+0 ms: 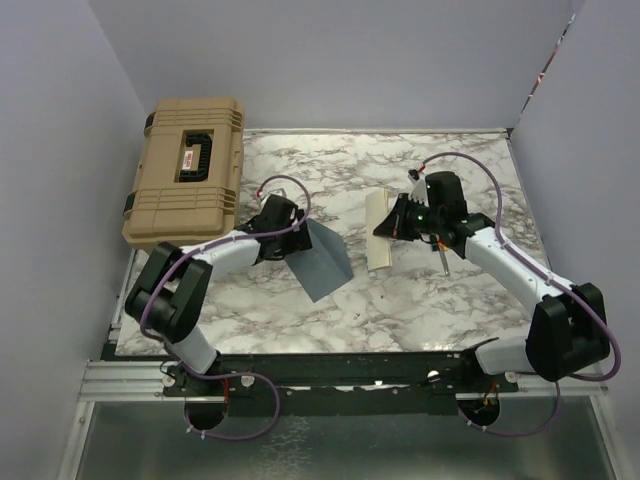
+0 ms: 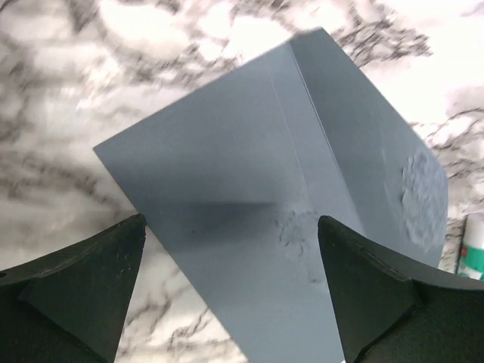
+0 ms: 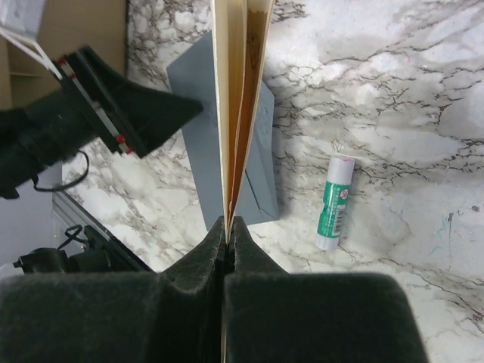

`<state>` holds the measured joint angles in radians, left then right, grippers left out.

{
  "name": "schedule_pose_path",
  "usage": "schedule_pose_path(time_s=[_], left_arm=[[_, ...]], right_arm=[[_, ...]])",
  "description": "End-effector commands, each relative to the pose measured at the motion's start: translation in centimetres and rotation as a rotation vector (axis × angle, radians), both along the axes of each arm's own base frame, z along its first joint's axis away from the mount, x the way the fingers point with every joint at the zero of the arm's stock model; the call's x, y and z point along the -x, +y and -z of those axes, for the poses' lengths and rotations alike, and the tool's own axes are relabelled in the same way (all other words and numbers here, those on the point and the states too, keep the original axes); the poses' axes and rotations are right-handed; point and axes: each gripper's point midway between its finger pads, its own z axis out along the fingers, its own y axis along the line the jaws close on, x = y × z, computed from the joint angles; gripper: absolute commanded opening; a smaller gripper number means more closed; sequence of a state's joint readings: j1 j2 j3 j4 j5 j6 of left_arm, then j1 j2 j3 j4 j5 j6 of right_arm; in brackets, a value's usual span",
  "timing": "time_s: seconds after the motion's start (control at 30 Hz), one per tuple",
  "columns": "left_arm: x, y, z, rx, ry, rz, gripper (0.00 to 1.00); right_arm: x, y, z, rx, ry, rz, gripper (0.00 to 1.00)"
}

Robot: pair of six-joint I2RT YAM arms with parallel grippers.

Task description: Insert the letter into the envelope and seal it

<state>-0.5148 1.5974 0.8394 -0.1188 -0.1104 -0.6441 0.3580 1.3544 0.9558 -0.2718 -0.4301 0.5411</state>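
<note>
The slate blue-grey envelope (image 1: 325,260) lies on the marble table at centre, with a fold line and its flap side toward the right in the left wrist view (image 2: 249,197). My left gripper (image 1: 285,238) is open at the envelope's left edge, its fingers (image 2: 91,287) wide apart, one at the paper's edge and the other over the paper. My right gripper (image 1: 400,225) is shut on the tan letter (image 1: 379,235), holding it on edge just right of the envelope. In the right wrist view the letter (image 3: 240,91) rises from the closed pads (image 3: 204,257), with the envelope (image 3: 193,106) behind it.
A big tan hard case (image 1: 185,170) sits at the table's back left. A green-and-white glue stick (image 3: 335,203) lies on the marble right of the envelope, also at the right edge of the left wrist view (image 2: 473,246). Grey walls enclose the table.
</note>
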Motion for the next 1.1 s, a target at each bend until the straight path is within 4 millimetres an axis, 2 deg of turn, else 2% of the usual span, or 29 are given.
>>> schedule_pose_path(time_s=[0.0,0.13,0.27,0.37,0.47,0.6,0.73,0.87,0.97,1.07], left_arm=[[-2.3,-2.8,-0.1,0.065,-0.001,0.154,0.95],[-3.5,-4.6,0.4,0.099,0.016,0.212,0.94],[-4.8,-5.5,1.1,0.123,0.04,0.222,0.93],[-5.9,-6.0,0.4,0.143,0.062,0.202,0.93],[-6.1,-5.3,-0.6,0.111,0.064,0.164,0.93],[-4.4,-3.4,-1.3,0.048,0.103,0.133,0.94],[-2.2,-2.6,-1.5,0.047,0.133,0.15,0.94],[-0.1,-2.0,-0.5,0.051,0.189,0.157,0.89],[0.7,-2.3,-0.3,0.062,0.212,0.2,0.85],[1.3,-2.0,0.4,0.043,0.256,0.207,0.78]], right_arm=[[-0.2,0.6,1.6,-0.022,0.017,-0.027,0.01],[-0.5,1.3,2.4,-0.041,0.033,-0.031,0.01],[-1.0,2.5,3.7,-0.023,0.067,-0.029,0.01],[-1.8,3.0,4.5,-0.013,0.109,-0.003,0.01],[-2.6,3.6,4.9,-0.026,0.118,0.024,0.01],[-3.3,5.0,6.0,-0.061,0.128,0.03,0.01],[-3.6,6.3,7.8,-0.061,0.115,0.02,0.01],[-4.4,6.2,9.7,-0.029,0.091,0.033,0.01],[-5.2,5.8,10.5,0.008,0.068,0.06,0.01],[-5.1,5.1,11.4,0.031,0.064,0.095,0.01]])
